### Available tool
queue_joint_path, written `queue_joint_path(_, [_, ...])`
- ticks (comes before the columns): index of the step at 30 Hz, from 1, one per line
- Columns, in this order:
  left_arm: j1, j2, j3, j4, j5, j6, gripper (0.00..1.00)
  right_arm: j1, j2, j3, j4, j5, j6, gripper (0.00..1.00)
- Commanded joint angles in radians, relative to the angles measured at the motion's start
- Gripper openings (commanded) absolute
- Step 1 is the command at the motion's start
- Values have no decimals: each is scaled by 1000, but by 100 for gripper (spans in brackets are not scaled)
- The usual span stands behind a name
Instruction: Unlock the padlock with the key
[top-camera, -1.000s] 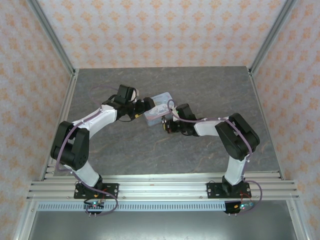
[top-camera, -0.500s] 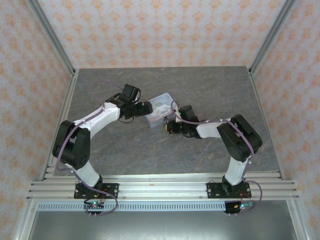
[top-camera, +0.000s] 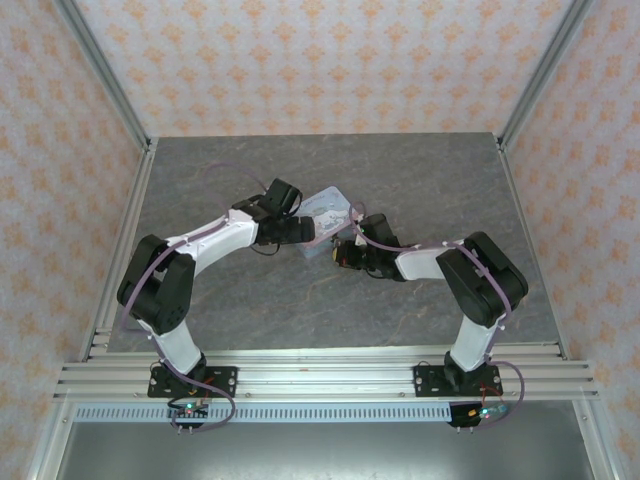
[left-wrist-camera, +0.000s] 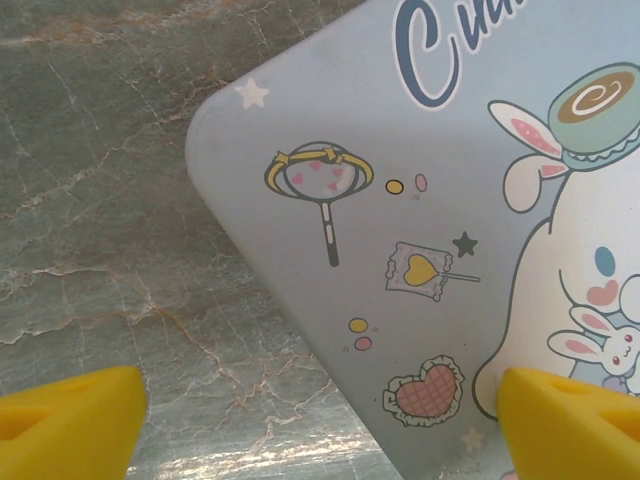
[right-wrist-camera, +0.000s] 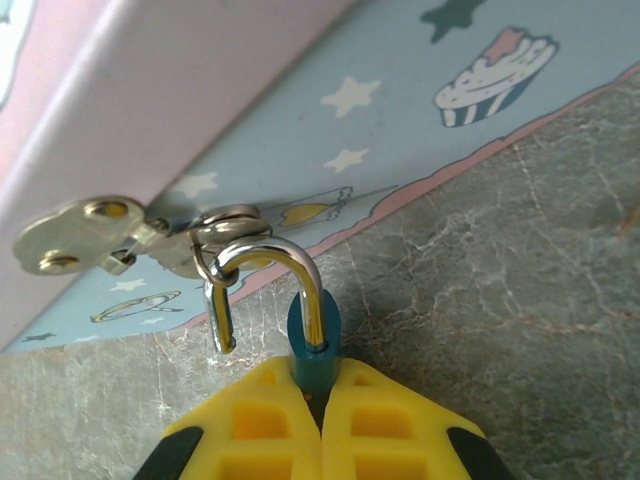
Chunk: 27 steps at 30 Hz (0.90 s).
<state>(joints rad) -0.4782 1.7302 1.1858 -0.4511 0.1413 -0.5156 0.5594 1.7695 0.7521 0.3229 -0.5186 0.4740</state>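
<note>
Pinching the one padlock (right-wrist-camera: 312, 366), the right gripper (right-wrist-camera: 320, 388) is clenched; the left gripper (left-wrist-camera: 320, 418) gapes over one tin (left-wrist-camera: 450, 200).

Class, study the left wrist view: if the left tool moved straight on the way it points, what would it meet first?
Probably the tin lid, whose edge runs between the left tool's open fingers; it might just miss onto the table, as depth is unclear.

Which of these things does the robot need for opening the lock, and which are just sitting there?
Needed for the job:
padlock, pinched in the shut right gripper
metal latch, which the padlock hangs from

Just sitting there:
cartoon tin, under the open left gripper
grey table
</note>
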Motion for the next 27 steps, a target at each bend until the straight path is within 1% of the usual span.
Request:
queue_joint_path(1, [-7,12,-36,-16,-53,-8,90,-4,-24,-26,17,44,97,0])
queue_joint_path(6, [-10,20,-58,-1,-42,-13,90,-5,-20,-26,42,66,167,0])
queue_joint_path(13, [-11,32,-73,8,-33,-13,89,-5,-21,2,40,94,204,0])
queue_joint_path(22, [-12,52,-80,4,-20,-14,85,-6,-32,52,-2,156,203,0])
queue_joint_path(27, [-11,66,-80,-4,-13,-13,82,-22,-23,86,-31,171,188,0])
